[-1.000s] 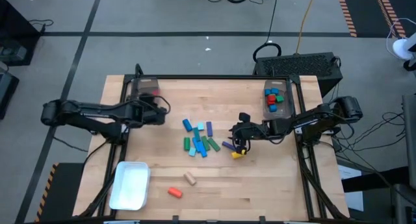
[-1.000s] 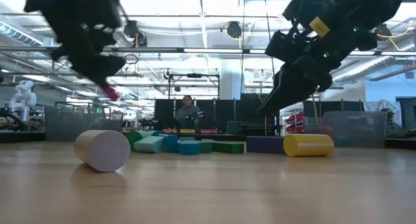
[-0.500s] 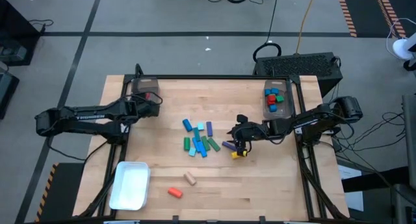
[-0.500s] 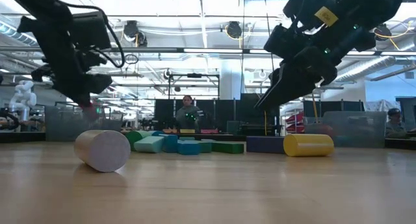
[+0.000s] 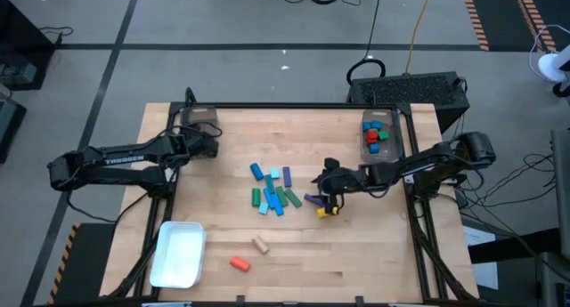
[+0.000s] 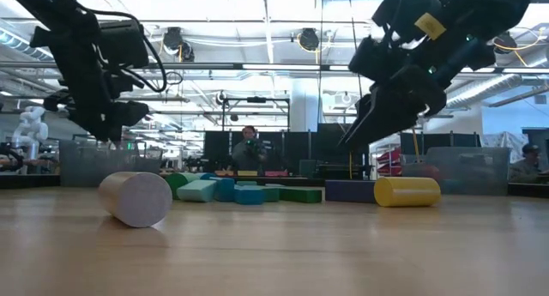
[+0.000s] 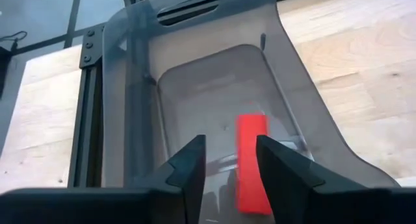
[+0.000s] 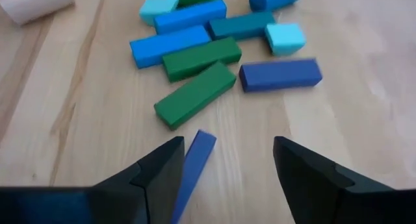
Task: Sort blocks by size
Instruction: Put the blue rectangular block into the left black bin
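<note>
1. Clear smoky-grey plastic bin [image 7: 195, 62] with rounded corners fills most of the frame, slotted vent in its far rim.
2. Long red rectangular bar block [image 7: 251, 160] lies flat on the bin floor, apart from both fingers.
3. Left gripper [image 7: 226, 164]: two dark fingers [image 7: 187, 164] spread, nothing between them, poised over the bin's inside.
4. Light wooden tabletop [image 7: 354, 62] on both sides of the bin.
5. Black metal frame rail [image 7: 88, 100] runs alongside the bin.

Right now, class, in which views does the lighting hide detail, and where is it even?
Low view: bright ceiling lights behind turn the right arm into a dark silhouette; the tan cylinder throws a faint shadow on the table. High view: even light, hardly any shadow under the blocks. Left wrist view: the smoky bin wall dims the wood behind.
</note>
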